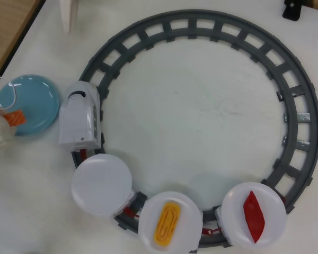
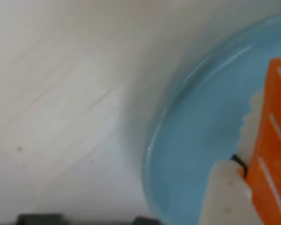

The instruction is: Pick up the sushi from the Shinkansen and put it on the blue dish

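In the overhead view the blue dish (image 1: 34, 100) lies at the far left, beside the white Shinkansen (image 1: 80, 114) on the track. My white gripper (image 1: 9, 119) reaches in from the left edge over the dish's left rim, shut on the orange striped sushi (image 1: 16, 117). The wrist view shows the sushi (image 2: 271, 140) close up above the blue dish (image 2: 201, 140), with one white finger (image 2: 225, 197) pressed against its side. The other finger is hidden. The plate (image 1: 102, 184) right behind the train is bare.
A grey circular track (image 1: 297, 116) fills most of the table. Two further train plates carry a yellow egg piece (image 1: 168, 222) and a red pointed piece (image 1: 254, 214). A white post (image 1: 70, 13) stands at the top left, past it a wooden edge (image 1: 8, 26).
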`<action>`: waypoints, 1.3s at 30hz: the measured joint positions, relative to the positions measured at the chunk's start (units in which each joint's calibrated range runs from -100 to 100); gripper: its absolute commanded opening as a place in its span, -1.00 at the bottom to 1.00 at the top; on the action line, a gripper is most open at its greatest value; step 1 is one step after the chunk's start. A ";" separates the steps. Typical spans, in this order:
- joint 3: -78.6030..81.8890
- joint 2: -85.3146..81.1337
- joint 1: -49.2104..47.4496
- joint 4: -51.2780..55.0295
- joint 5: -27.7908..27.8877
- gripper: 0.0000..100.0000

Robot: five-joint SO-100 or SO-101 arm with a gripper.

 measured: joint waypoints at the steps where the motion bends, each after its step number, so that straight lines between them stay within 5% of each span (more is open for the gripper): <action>1: -1.19 1.27 0.00 -0.08 0.00 -0.95; 12: -13.63 10.38 -0.41 -3.19 0.00 -0.95; 33: -13.82 17.21 4.90 -10.76 1.09 -0.93; 39: -11.44 17.29 4.33 -12.77 1.19 -0.71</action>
